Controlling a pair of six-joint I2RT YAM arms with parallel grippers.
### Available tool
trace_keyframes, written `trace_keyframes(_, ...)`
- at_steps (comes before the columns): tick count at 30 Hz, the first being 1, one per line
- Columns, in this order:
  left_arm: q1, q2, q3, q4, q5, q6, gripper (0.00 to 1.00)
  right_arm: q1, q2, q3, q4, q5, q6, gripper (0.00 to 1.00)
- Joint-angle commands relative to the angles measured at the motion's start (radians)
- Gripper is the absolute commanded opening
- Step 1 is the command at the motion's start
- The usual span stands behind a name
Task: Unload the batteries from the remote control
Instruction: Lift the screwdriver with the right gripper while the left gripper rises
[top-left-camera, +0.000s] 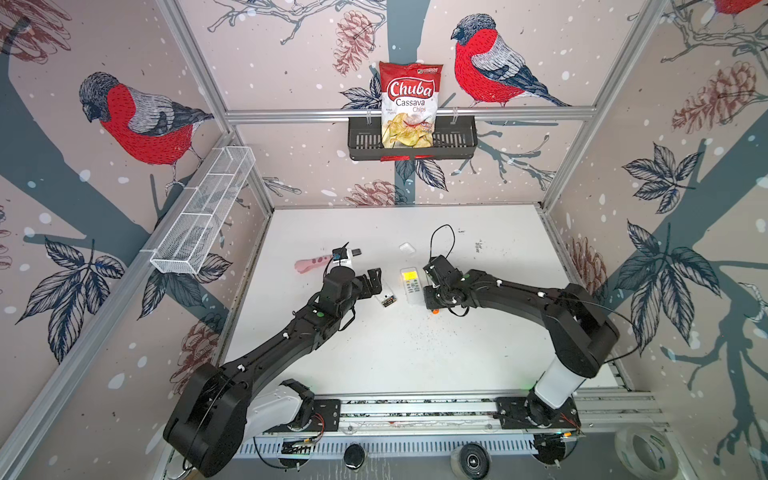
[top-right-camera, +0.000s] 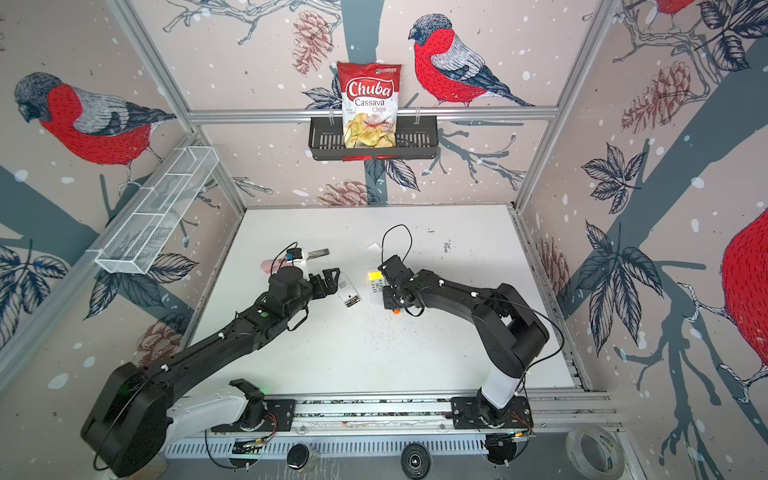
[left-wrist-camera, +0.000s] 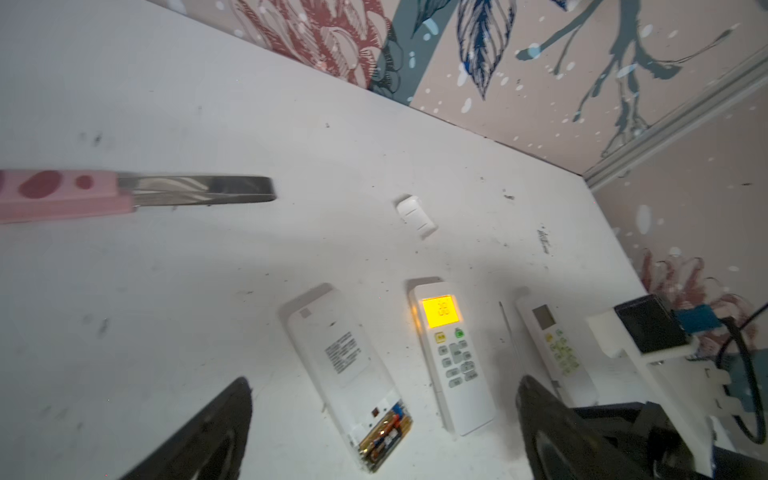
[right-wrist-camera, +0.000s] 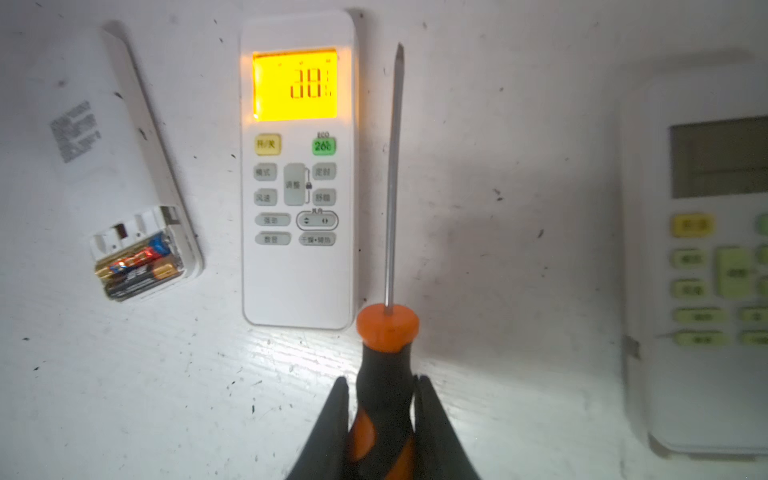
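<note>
Your left gripper (top-left-camera: 375, 279), spread, hovers in a top view beside the batteries (top-left-camera: 388, 300), eight o'clock from the lit remote (top-left-camera: 410, 286). Left wrist: they lie black and gold-banded in the open bay of the face-down remote (left-wrist-camera: 345, 365). Right wrist: right gripper (right-wrist-camera: 382, 386) pinches the screwdriver (right-wrist-camera: 386, 332).

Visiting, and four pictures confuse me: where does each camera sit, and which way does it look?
Top view: high at the front, looking down and back over the table; both arms show, left hand and right hand.
Top view: twin eye alongside, same direction, same arms, chips bag behind.
Left wrist: on the left arm, looking past its open fingers at the open remote and batteries.
Right wrist: on the right arm, looking along the screwdriver its hand grips.
Shared: all four show the lit remote.
</note>
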Motion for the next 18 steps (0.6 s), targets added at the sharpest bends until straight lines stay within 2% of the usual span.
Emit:
trace_keyframes(1,0.021,0.019,0.014,0.108,0.162,-0.041,0.95,-0.007,-0.056,-0.008,0.012,-0.012,-0.072,0.14)
trace_keyframes(5,0.053,0.075,0.025,0.217,0.353,-0.095,0.88,-0.011,-0.125,-0.008,0.055,-0.065,-0.14,0.12)
trace_keyframes(9,0.055,0.144,0.055,0.316,0.497,-0.124,0.8,-0.025,-0.162,-0.002,0.091,-0.146,-0.189,0.12)
trace_keyframes(13,0.055,0.203,0.059,0.399,0.553,-0.149,0.68,-0.023,-0.155,0.024,0.105,-0.208,-0.223,0.12)
trace_keyframes(18,0.055,0.278,0.066,0.447,0.565,-0.165,0.62,-0.001,-0.134,0.06,0.119,-0.241,-0.252,0.12)
